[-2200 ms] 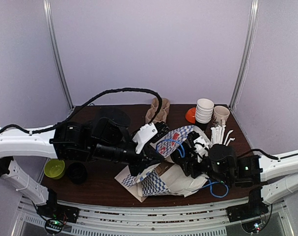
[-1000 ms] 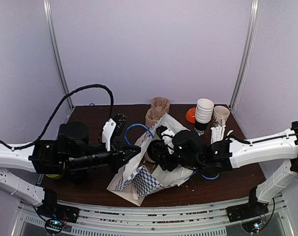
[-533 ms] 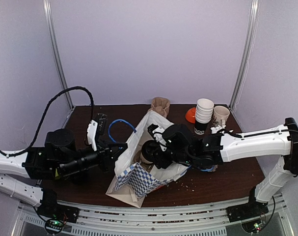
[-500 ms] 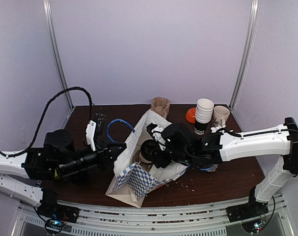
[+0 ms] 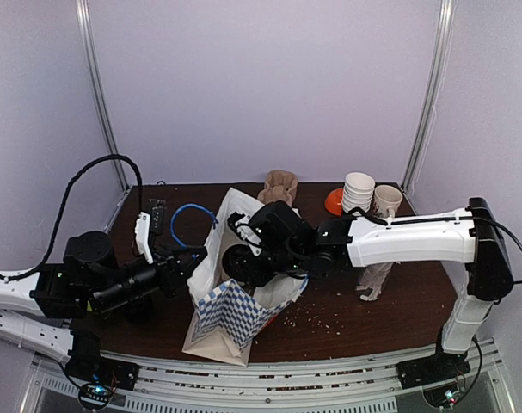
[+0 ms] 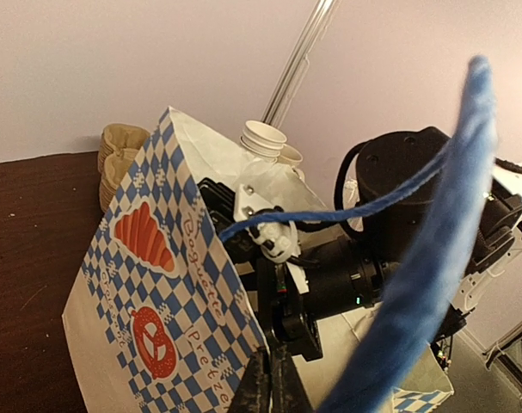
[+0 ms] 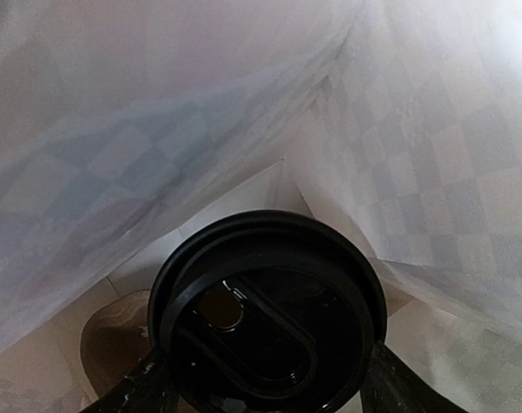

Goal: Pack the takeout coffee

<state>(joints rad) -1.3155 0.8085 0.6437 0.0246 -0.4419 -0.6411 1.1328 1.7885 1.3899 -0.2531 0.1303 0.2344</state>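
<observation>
The right gripper clasps the lidded coffee cup inside the checked paper bag. The left gripper pinches its rim

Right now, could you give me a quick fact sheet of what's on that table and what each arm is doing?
Bag: checked paper bag, standing open mid-table
Left arm: jaws shut on the bag's rim
Right arm: reaching into the bag, jaws clamped on either side of the coffee cup
Cup: black lid on, inside the bag
Back of table: stack of pulp carriers; stack of white cups
</observation>
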